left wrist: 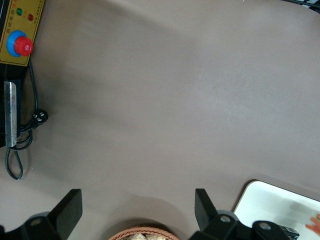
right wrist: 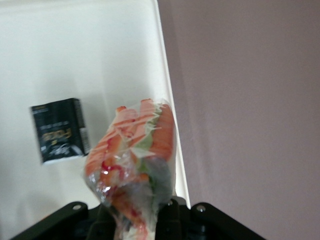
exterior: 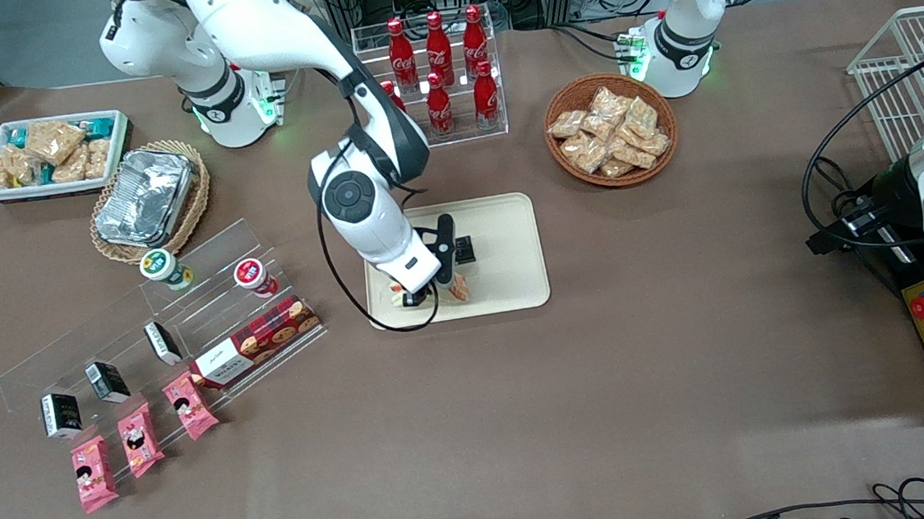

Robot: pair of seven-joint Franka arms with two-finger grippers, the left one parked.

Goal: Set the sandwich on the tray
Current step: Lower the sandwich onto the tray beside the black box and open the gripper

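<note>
- Front view: the right arm's black two-finger gripper sits low over the front part of the large flat cream-beige rectangular plastic tray, the part nearest the camera, at the working arm's end of it
- Front view: the triangular film-wrapped sandwich of pale bread with orange-red filling shows beside the wrist, over the tray; whether it rests on the tray surface cannot be told
- Front view: a small black rectangular packet lies on the tray, farther from the camera than the sandwich
- Front view: near the tray stand a clear acrylic rack of red cola bottles and a round brown wicker basket of tan snack packets
- Left wrist view: a corner of the tray shows against the brown table cloth
- Right wrist view: the gripper is clamped on the sandwich, filling edge pointing away from the fingers, held above the tray near its rim; the black packet lies just beside it
</note>
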